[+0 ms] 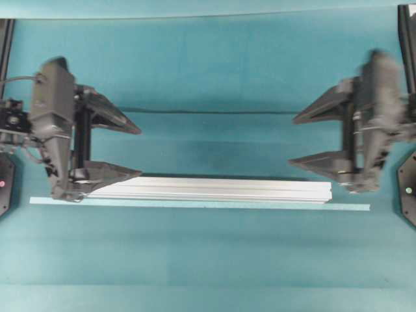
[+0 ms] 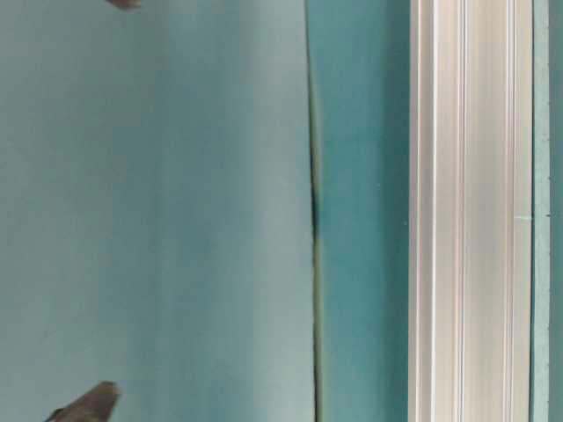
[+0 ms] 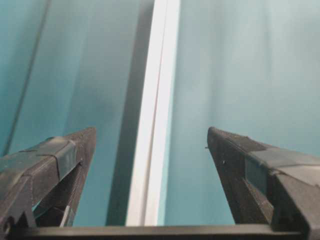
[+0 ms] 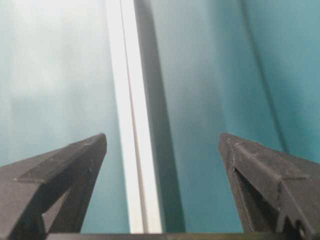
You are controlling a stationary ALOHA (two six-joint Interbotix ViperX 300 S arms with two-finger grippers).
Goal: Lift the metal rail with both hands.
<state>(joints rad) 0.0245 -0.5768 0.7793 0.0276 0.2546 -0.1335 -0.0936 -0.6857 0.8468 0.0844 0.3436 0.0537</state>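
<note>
one metal rail point(image 1: 208, 189) is lying flat on the teal table point(image 1: 214, 65), its long axis running left to right across the overhead view, grooves going lengthwise along it. it is sitting in the lower middle of that view, with a single thin pale tape strip point(image 1: 351, 207) lying parallel just below it and reaching further out on both sides. a dark crease point(image 1: 208, 112) in the table covering is running parallel to the rail, well above it.

two grippers are showing, one at each end. the left gripper point(image 1: 140, 151) is standing with its jaws spread wide, its lower finger point(image 1: 110, 173) overlapping the rail's left end in the overhead view; whether it is touching cannot be told. in the left wrist view the rail point(image 3: 152, 130) is running away between the two fingers, gripped by neither. the right gripper point(image 1: 292, 140) is likewise spread wide and blurred, its lower finger sitting just above the rail's right end. in the right wrist view the rail point(image 4: 131, 130) is lying between the fingers, nearer the left one.

open teal surface is lying above and below the rail.
</note>
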